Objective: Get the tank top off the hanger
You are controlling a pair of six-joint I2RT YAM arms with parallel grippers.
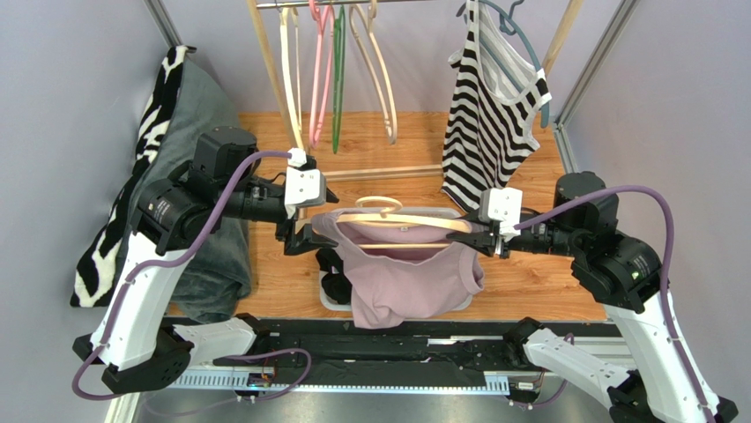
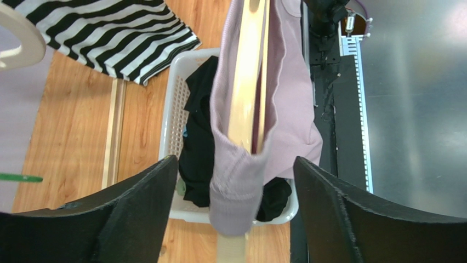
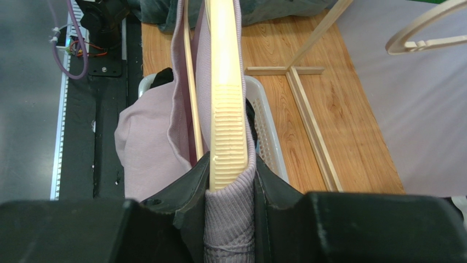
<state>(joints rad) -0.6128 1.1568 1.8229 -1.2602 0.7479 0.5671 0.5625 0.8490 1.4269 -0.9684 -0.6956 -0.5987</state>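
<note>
A lilac tank top [image 1: 405,278] hangs from a cream wooden hanger [image 1: 405,220], which is held level above the white basket. My right gripper [image 1: 483,236] is shut on the hanger's right end. In the right wrist view, the ribbed hanger tip [image 3: 226,98] and the lilac strap [image 3: 230,219] sit pinched between the jaws of the right gripper [image 3: 230,175]. My left gripper [image 1: 304,238] is at the hanger's left end. In the left wrist view, the left gripper [image 2: 235,164] stands open. Its fingers [image 2: 148,192] are wide apart on either side of the strap-covered hanger end [image 2: 235,186] and do not touch it.
The white basket [image 1: 328,295] below holds dark clothes. A striped top [image 1: 489,115] hangs on the rack at back right, and several empty hangers [image 1: 326,70] hang at back centre. The rack's base bar [image 1: 388,174] lies on the wooden floor. Grey and zebra-print fabric [image 1: 189,176] is piled at the left.
</note>
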